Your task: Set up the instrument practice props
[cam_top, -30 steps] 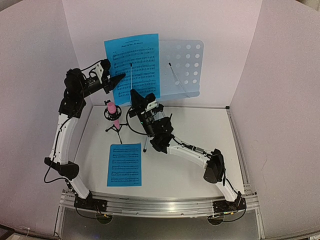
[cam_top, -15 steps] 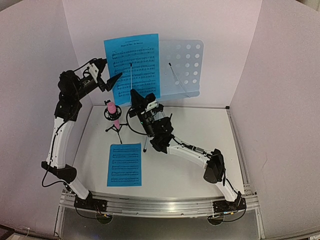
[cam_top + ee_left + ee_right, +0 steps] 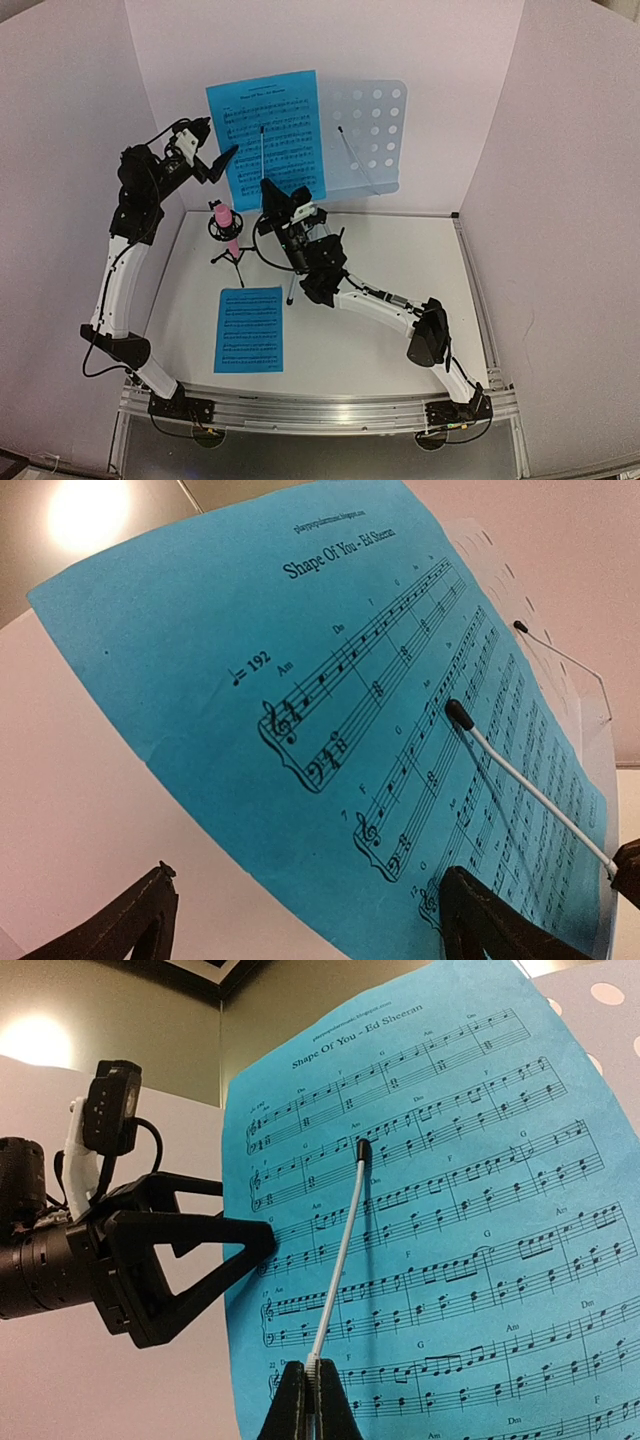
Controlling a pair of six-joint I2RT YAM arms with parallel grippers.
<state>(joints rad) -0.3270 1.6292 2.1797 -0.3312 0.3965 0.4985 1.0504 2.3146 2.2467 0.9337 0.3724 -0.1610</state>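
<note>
Pinching wire, right hand; left hand agape.

This is a robotics lab test cell rather than a music room. Plain white panels wall in a white desk on three sides. The left arm and right arm are bolted to an aluminium rail at its near edge. A ceiling lamp glares overhead.

The top external view looks down from above and behind over the whole desk. Both wrist views sit close, tilted upward, sharing the blue sheet and white holder wire.
</note>
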